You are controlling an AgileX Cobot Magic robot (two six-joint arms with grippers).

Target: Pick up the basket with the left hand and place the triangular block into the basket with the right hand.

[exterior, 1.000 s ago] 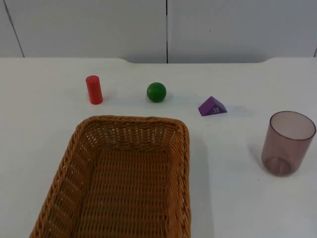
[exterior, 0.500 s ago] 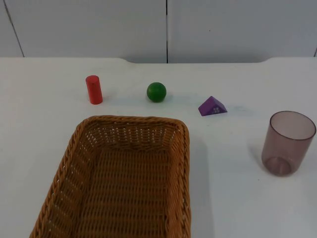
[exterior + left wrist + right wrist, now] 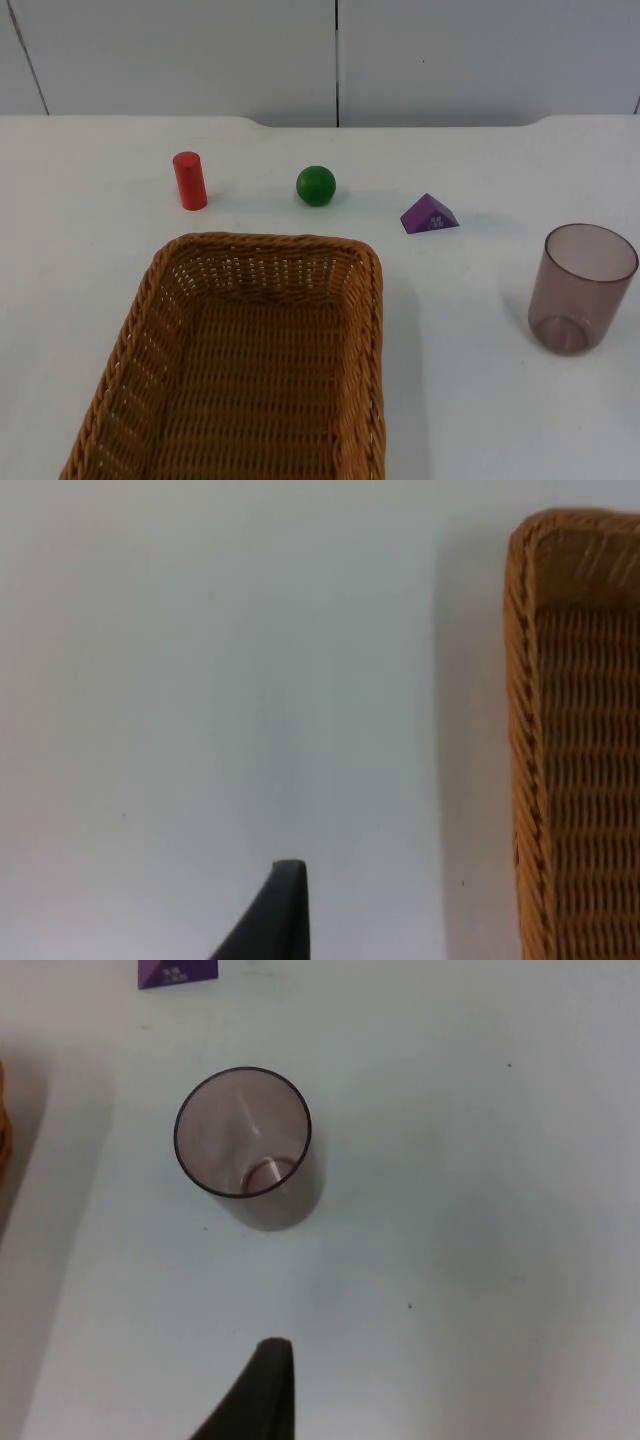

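Observation:
The brown wicker basket (image 3: 265,241) stands empty at the table's front left, running off the near edge of the top view. The purple triangular block (image 3: 429,214) lies on the table behind the basket's right corner. My left gripper (image 3: 281,917) hangs above bare table, apart from the basket's long side rim (image 3: 521,680). My right gripper (image 3: 262,1392) hangs above the table on the near side of a cup, with the triangular block (image 3: 178,971) farther off beyond the cup. Neither gripper touches anything.
A translucent purple-tinted cup (image 3: 580,288) stands upright at the right, also seen from above as an empty cup (image 3: 243,1135). A red cylinder (image 3: 189,181) and a green ball (image 3: 316,186) stand behind the basket. The grey partition wall (image 3: 340,60) closes the back.

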